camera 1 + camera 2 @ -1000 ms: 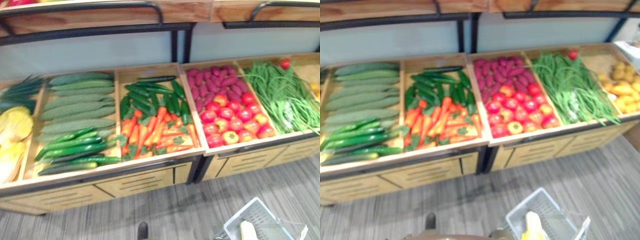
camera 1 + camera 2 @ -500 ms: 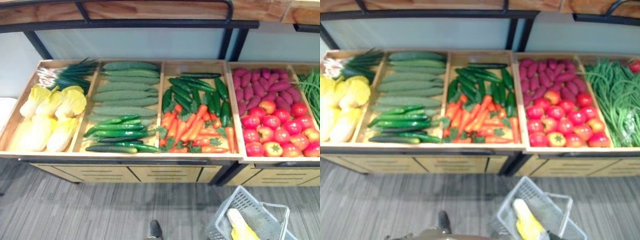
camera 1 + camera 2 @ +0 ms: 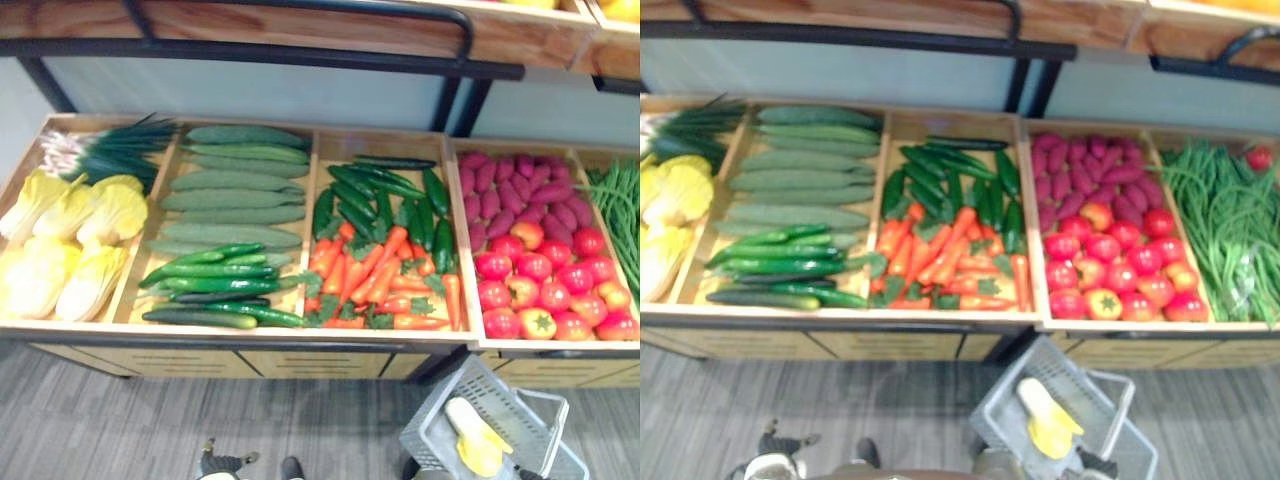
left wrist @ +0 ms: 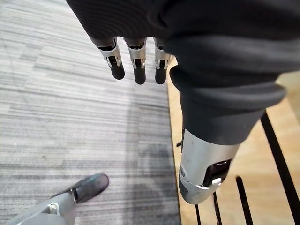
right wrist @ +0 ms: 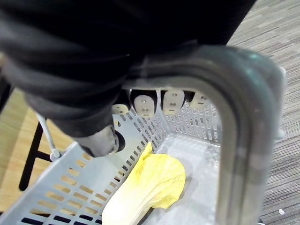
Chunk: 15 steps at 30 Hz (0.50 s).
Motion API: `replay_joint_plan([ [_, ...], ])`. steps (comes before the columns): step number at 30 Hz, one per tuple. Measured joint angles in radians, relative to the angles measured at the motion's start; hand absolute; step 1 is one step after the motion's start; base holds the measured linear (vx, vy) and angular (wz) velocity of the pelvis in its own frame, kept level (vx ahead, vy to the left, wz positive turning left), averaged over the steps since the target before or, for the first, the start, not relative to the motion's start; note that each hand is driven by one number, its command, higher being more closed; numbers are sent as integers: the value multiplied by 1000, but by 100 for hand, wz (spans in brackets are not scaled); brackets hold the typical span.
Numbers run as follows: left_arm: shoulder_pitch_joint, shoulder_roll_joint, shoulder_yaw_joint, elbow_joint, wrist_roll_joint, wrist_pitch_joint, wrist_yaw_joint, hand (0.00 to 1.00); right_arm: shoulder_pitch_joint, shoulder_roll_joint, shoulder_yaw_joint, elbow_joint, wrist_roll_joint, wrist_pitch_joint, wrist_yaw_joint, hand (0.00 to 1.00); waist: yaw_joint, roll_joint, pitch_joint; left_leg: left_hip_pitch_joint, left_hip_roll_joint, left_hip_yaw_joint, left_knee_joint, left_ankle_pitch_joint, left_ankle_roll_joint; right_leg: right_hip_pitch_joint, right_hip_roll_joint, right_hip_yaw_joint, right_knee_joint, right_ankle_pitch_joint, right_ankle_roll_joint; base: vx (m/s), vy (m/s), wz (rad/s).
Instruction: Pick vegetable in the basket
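Observation:
A grey plastic basket (image 3: 436,428) hangs low on the right in front of the stand, with one yellow cabbage (image 3: 472,440) lying in it. In the right wrist view my right hand (image 5: 171,102) has its fingers curled round the basket's grey handle (image 5: 234,122), and the cabbage (image 5: 150,185) lies below on the basket's floor. My left hand (image 4: 136,63) hangs beside me over the grey floor with straight fingers and holds nothing. On the wooden stand lie yellow cabbages (image 3: 70,240), cucumbers (image 3: 235,185), carrots (image 3: 385,280) and tomatoes (image 3: 555,285).
The stand's bins also hold green onions (image 3: 110,150), small dark cucumbers (image 3: 215,290), purple sweet potatoes (image 3: 520,190) and green beans (image 3: 1230,220). A black-railed shelf (image 3: 300,25) overhangs the back of the bins. Grey striped floor (image 3: 120,430) lies in front.
The whole picture has swung left along the stand, so the cabbages and green onions have come into view. The basket with its cabbage still hangs at my lower right.

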Motion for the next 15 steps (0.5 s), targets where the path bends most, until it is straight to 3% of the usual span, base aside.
replay_joint_plan([
  [4,40,48,-159,-99,42,-50,-68,0,16,-27,-1,-7,0,0,23,100,-16,27,-8,11,24,1,0,-5,-12,27,30,-2,-37,0,0,58,-106,-7],
  [6,69,141,-273,-164,92,-107,-120,0,37,-51,-1,-8,-2,-10,33,100,-15,27,-17,19,24,4,0,-11,-20,40,31,1,-51,0,-1,26,-6,-4],
  [10,103,281,-356,-225,170,-169,-166,0,58,-82,15,-7,-4,-27,37,100,-17,24,-31,27,13,16,0,-18,-24,40,24,16,-64,2,3,25,23,-10],
  [15,171,432,-456,-378,185,-253,-209,0,85,-128,35,-4,-4,-44,38,100,-20,45,-59,33,-3,29,0,-30,-20,46,10,27,-85,9,12,39,24,-5],
])
